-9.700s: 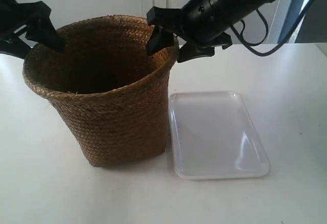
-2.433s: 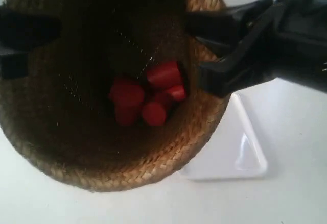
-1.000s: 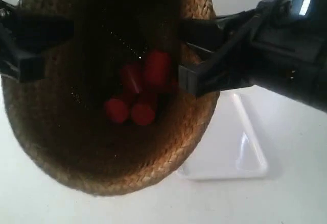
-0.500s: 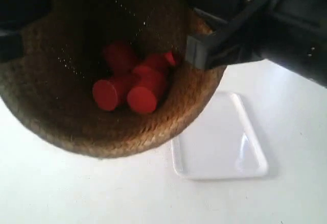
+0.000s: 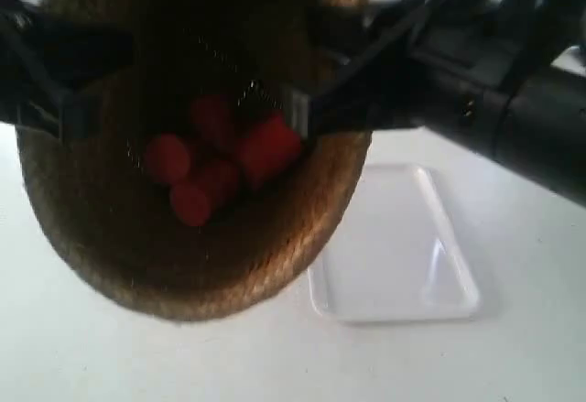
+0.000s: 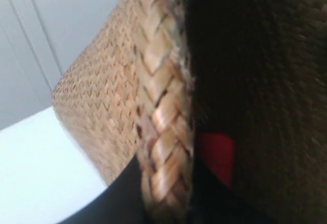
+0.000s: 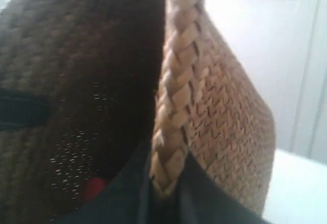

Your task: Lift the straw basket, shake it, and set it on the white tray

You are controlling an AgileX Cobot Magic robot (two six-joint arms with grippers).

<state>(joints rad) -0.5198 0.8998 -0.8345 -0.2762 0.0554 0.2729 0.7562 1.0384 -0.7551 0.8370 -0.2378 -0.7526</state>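
Observation:
The straw basket [image 5: 197, 278] hangs in the air, tipped so its dark inside faces the exterior view. Its lower rim overlaps the far-left corner of the white tray [image 5: 403, 246], which lies flat on the table. The gripper [image 5: 64, 100] at the exterior view's left and the gripper [image 5: 316, 114] at its right clamp opposite sides of the rim. In the left wrist view my left gripper [image 6: 166, 193] is shut on the braided rim [image 6: 163, 117]. In the right wrist view my right gripper [image 7: 166, 183] is shut on the rim [image 7: 176, 96].
Several red cylinders [image 5: 215, 159] lie loose in the basket's bottom; one red cylinder [image 6: 215, 152] shows in the left wrist view and a red cylinder [image 7: 94, 187] in the right. The white table [image 5: 513, 356] surrounds the tray. The right-hand arm [image 5: 513, 91] reaches over the tray's far side.
The basket, held by both grippers, rose and was tipped. The red cylinders inside tumbled and spread toward the exterior view's left. The tray has not moved.

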